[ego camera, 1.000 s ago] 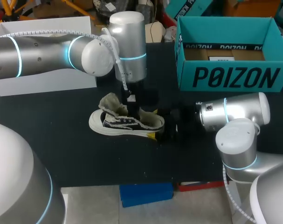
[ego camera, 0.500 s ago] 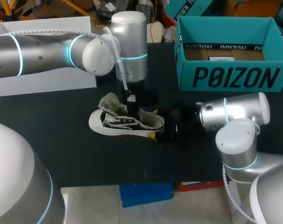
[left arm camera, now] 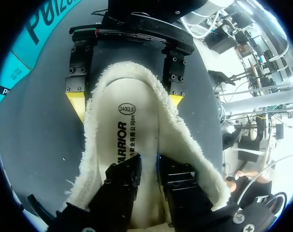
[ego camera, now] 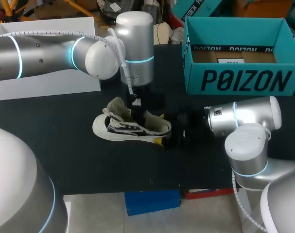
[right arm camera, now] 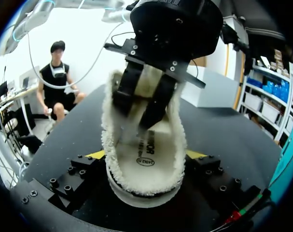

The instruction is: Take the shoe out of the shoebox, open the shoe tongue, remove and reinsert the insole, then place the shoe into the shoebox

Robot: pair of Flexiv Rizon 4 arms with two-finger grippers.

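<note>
A black-and-white fleece-lined shoe (ego camera: 130, 128) lies on the black table, toe to the left, its tongue (ego camera: 115, 104) folded up and forward. My left gripper (ego camera: 137, 114) reaches down into the shoe's mouth. Its dark fingers (left arm camera: 122, 179) stand slightly apart over the white insole (left arm camera: 127, 140), which lies flat inside, and nothing is between them. My right gripper (ego camera: 161, 128) is at the heel, its yellow tips (left arm camera: 76, 104) pressed against both sides of the fleece collar. In the right wrist view the left gripper (right arm camera: 134, 116) hangs over the insole (right arm camera: 146, 154), inside the shoe.
A teal shoebox (ego camera: 234, 77) stands open at the back right, with cardboard on its floor. A white box (ego camera: 50, 82) sits at the back left, under my left arm. Bare black tabletop (ego camera: 113, 165) lies in front of the shoe.
The left gripper's fingers have parted a little inside the shoe. The tongue has sunk slightly. The right arm and the shoe have stayed put.
</note>
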